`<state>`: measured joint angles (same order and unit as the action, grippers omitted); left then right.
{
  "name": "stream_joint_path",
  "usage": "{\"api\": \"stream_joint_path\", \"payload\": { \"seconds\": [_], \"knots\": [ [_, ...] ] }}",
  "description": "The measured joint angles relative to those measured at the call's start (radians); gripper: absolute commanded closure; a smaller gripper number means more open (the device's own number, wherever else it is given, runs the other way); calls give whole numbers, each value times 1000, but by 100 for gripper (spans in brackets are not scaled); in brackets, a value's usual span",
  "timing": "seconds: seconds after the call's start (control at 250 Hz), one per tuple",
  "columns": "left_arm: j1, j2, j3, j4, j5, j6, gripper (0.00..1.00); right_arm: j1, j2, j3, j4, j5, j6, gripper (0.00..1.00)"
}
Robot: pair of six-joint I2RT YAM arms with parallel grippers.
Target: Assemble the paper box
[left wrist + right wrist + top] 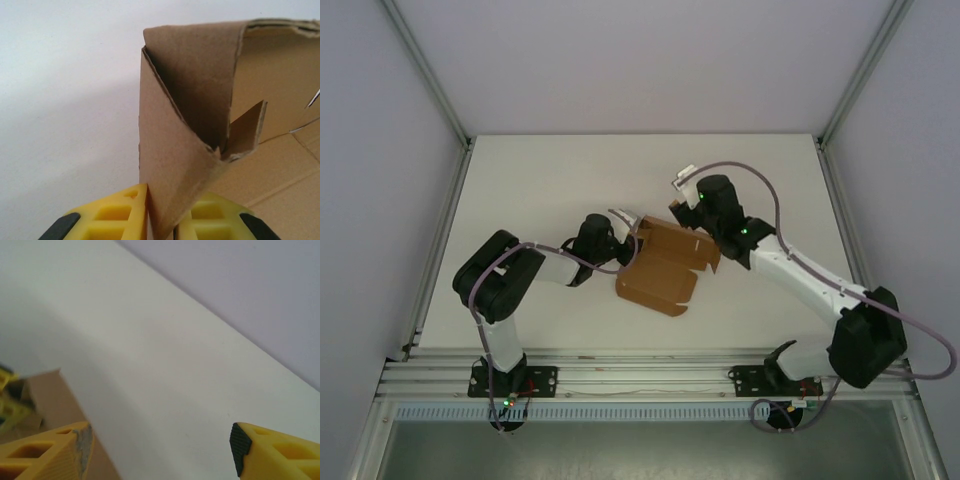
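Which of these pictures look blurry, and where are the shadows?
Top view: even light, sharp, no glare on the paper box. Left wrist view: cardboard crisp, soft grey shadow on the table beside it. Right wrist view: box corner at far left blurred, yellow fingers sharper.

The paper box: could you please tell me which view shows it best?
Top external: the whole paper box is visible there. Left wrist shows a folded corner close up; right wrist catches a brown edge.
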<state>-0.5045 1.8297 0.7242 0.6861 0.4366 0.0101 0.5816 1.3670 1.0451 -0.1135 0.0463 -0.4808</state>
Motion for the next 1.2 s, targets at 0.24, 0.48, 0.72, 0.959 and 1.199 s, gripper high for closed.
{"api": "stream_joint_path", "payload": {
  "seconds": [0.24, 0.48, 0.72, 0.959, 1.199],
  "knots": [
    [0, 9, 0, 16, 1, 0, 77, -8, 211, 48, -19, -88, 44, 31],
    [-5, 10, -4, 23, 1, 3, 72, -8, 264, 56, -46, -174, 50, 33],
    [-6, 10, -6, 22, 0, -3, 69, -8, 264, 56, -59, -206, 40, 35],
    [-5, 45, 41, 19, -20, -28, 68, -8, 265, 56, -63, -212, 36, 36],
    [-6, 98, 93, 32, -33, -66, 68, -8, 267, 55, -67, -226, 36, 37]
  ]
}}
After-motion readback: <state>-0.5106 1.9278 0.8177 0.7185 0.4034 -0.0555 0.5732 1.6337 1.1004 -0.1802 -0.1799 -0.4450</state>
